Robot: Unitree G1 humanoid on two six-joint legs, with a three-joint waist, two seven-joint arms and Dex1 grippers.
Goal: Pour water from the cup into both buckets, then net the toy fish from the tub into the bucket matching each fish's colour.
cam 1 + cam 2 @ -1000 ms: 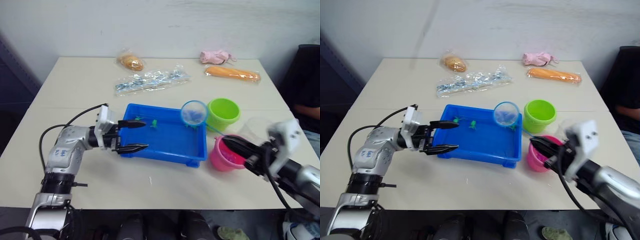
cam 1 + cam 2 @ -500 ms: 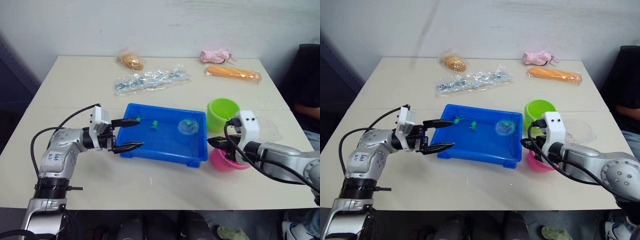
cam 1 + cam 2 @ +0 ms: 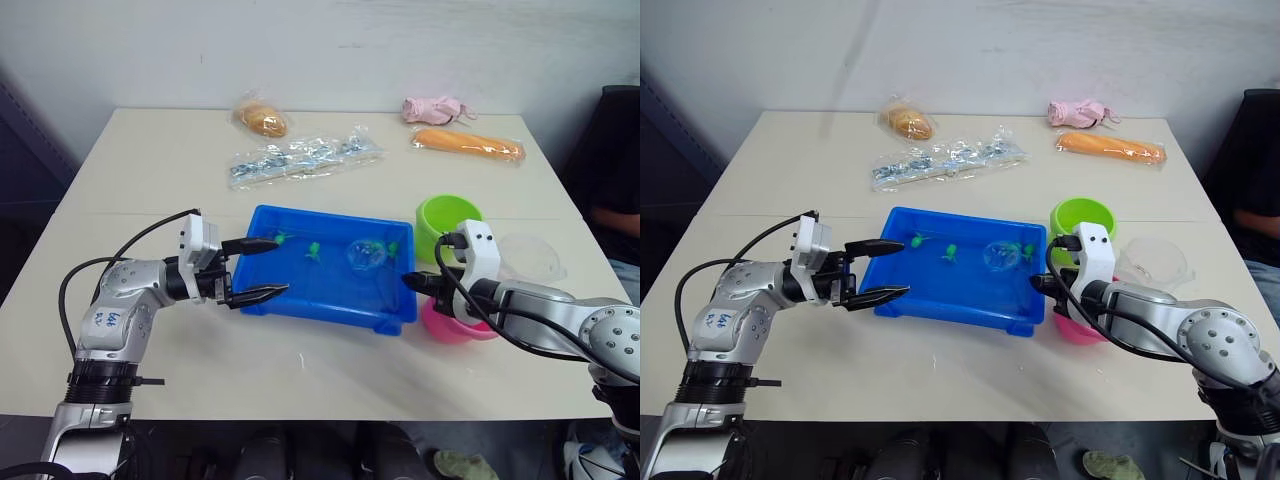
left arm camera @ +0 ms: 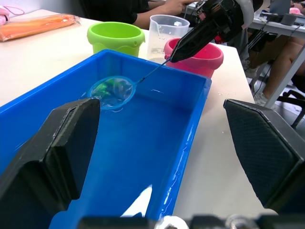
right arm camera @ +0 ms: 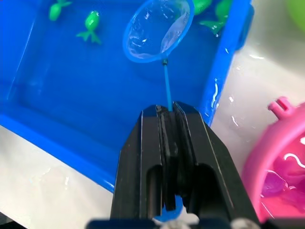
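Several green toy fish lie in the tub, and our net sits low among them, its hoop near the far corner by the green bucket. Our right gripper has its jaws clenched on the net's thin wire handle, beside the pink bucket. Our left gripper waits with jaws spread at the tub's near-left corner. We judge the fish light and slippery, so we scoop from beneath; the handle looks likely to flex.
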